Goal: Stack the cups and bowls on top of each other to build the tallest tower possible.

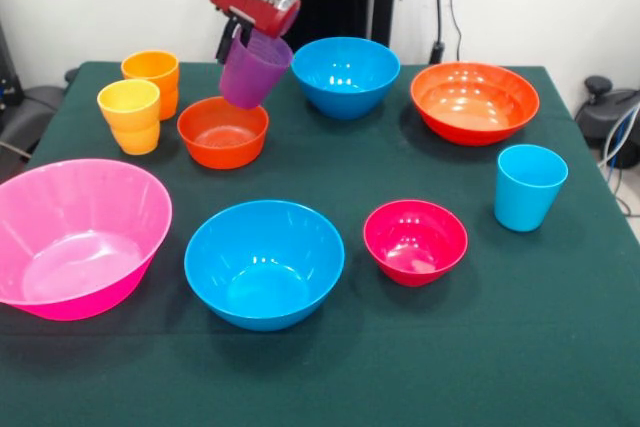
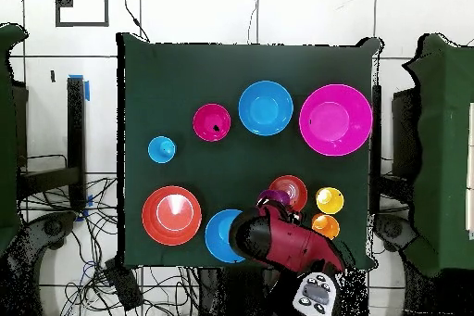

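My gripper (image 1: 240,39) is shut on the rim of the purple tumbler (image 1: 253,70) and holds it tilted in the air, just above the far right edge of the small orange bowl (image 1: 223,131). In the overhead view the tumbler (image 2: 273,198) shows at the arm's tip beside that bowl (image 2: 291,188). The small crimson bowl (image 1: 415,240) sits apart at the front right. The yellow tumbler (image 1: 130,115) and orange tumbler (image 1: 152,77) stand at the left. The light blue tumbler (image 1: 528,186) stands at the right. No pile stands.
The huge pink bowl (image 1: 75,235) sits front left. One blue bowl (image 1: 264,261) sits front centre, another (image 1: 345,75) at the back. The wide orange bowl (image 1: 474,100) sits back right. The green table (image 1: 330,377) ends close in front.
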Controlling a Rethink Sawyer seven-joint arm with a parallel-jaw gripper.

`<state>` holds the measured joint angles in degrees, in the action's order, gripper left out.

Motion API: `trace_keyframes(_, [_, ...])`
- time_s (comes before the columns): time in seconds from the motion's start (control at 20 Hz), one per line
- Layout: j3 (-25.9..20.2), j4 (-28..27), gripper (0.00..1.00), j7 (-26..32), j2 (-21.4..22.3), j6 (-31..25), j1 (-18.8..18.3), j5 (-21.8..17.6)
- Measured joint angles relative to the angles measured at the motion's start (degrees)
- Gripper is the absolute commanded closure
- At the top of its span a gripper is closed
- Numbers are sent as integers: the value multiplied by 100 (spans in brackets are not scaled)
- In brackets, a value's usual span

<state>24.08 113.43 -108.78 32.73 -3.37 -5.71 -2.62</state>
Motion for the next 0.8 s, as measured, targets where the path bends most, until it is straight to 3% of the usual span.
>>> trace_keyframes(0.45, [-21, -89, 100, -242, -563, 759, -1, 108])
trace_keyframes(0.8, [-24, -213, 100, -242, -860, 933, -8, 134])
